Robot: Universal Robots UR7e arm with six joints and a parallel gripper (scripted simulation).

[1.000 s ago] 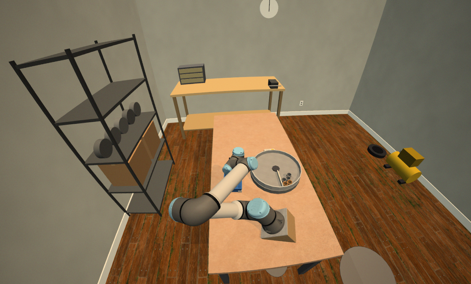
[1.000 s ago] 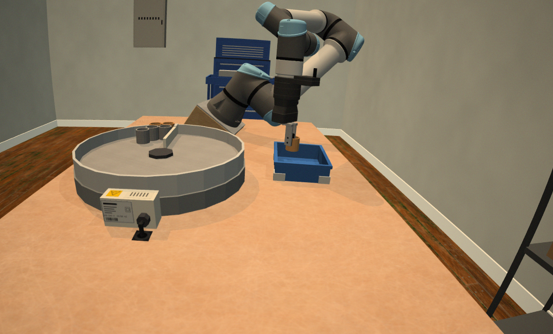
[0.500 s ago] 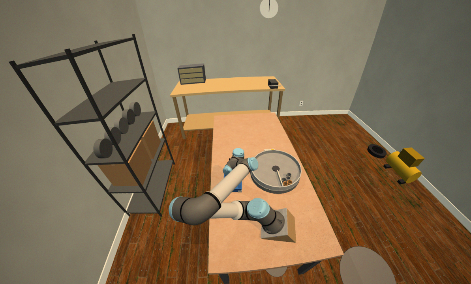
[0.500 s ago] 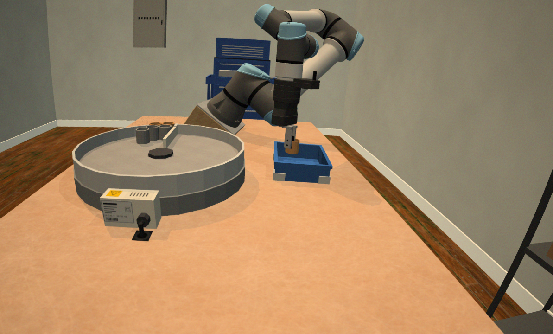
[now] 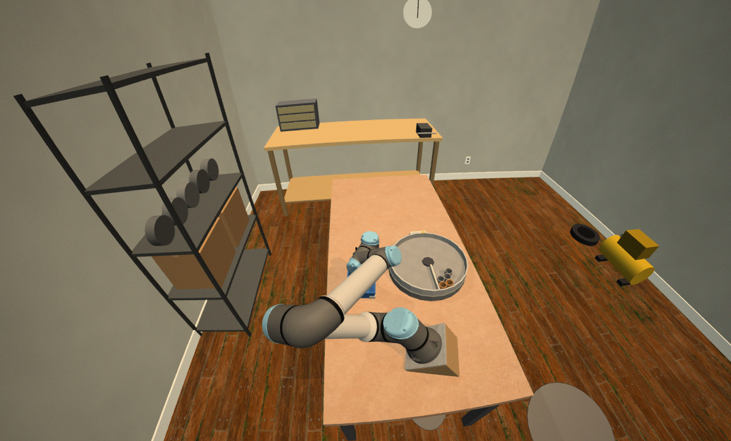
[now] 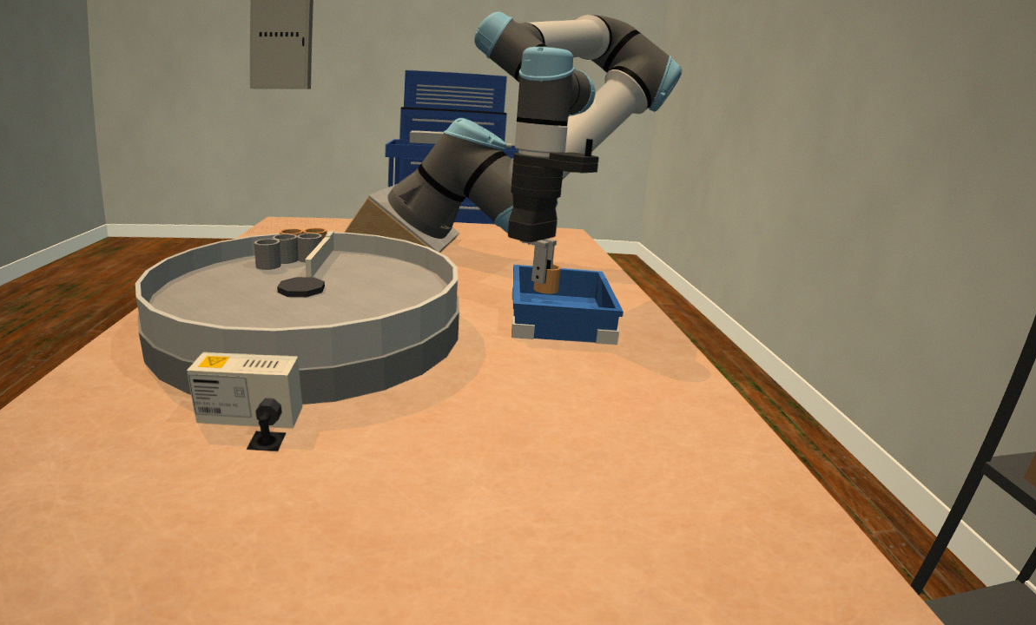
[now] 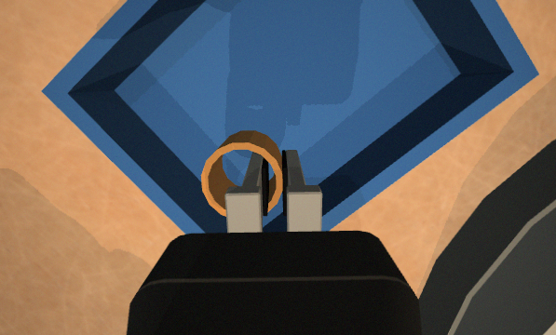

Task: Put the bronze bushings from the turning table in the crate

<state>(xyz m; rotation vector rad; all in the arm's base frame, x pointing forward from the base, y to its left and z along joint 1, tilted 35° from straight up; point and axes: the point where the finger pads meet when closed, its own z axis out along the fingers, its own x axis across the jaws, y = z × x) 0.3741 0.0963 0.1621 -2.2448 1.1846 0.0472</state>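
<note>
The jaws of the gripper [image 6: 543, 267] [image 7: 274, 186] are clamped on the wall of one bronze bushing [image 6: 550, 279] [image 7: 208, 179], one finger inside its bore and one outside. This bushing is over the far-left part of the crate [image 6: 566, 319] [image 7: 133, 160], partly below its rim. On the turning table [image 5: 401, 285] [image 6: 381, 335], two more bronze bushings [image 5: 445, 283] [image 6: 303, 231] stand beside three steel bushings [image 5: 443, 275] [image 6: 280, 250]. I judge the step is placing; next needs gentle lowering, then release once it rests without moving.

Yellow compressor [image 5: 625, 260] near black tire [image 5: 584, 234]; grey discs on shelf rack [image 5: 135, 136].
</note>
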